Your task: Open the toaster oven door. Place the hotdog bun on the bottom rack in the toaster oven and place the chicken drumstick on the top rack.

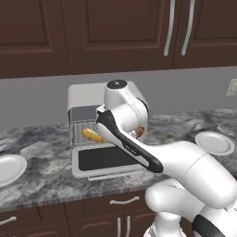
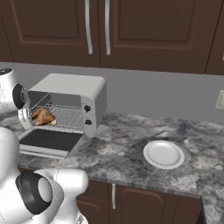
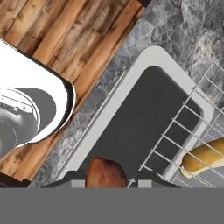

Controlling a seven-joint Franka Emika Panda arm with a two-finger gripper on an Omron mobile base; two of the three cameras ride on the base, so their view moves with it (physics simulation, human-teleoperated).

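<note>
The robot arm (image 1: pixel 185 171) fills the foreground of the left base view, its white links reaching forward into the mouth of the toaster oven (image 2: pixel 70 103). The oven stands on the marble counter (image 2: pixel 131 144) with its door (image 1: pixel 104 159) dropped flat toward the robot, so the opening step looks done. Inside, the hotdog bun (image 1: pixel 92 135) lies beneath a wire rack (image 1: pixel 85 132) on the left side; the hand view shows the same bun resting under rack bars past the door's edge, which suggests the first placement is also finished.

The step in hand appears to be the second placement. The gripper (image 3: pixel 106 178) is closed narrowly on the chicken drumstick (image 3: pixel 105 174), whose brown end bulges between the two finger tips above the dark door glass. From the right base view the drumstick sits at the oven's opening, over the rack there. The next move likely calls for carrying it further in at the upper rack's height, setting it down and releasing without knocking the bun.

Two white plates rest on the counter, one left of the oven (image 1: pixel 9 167) and one right (image 2: pixel 164 154), both bare.
</note>
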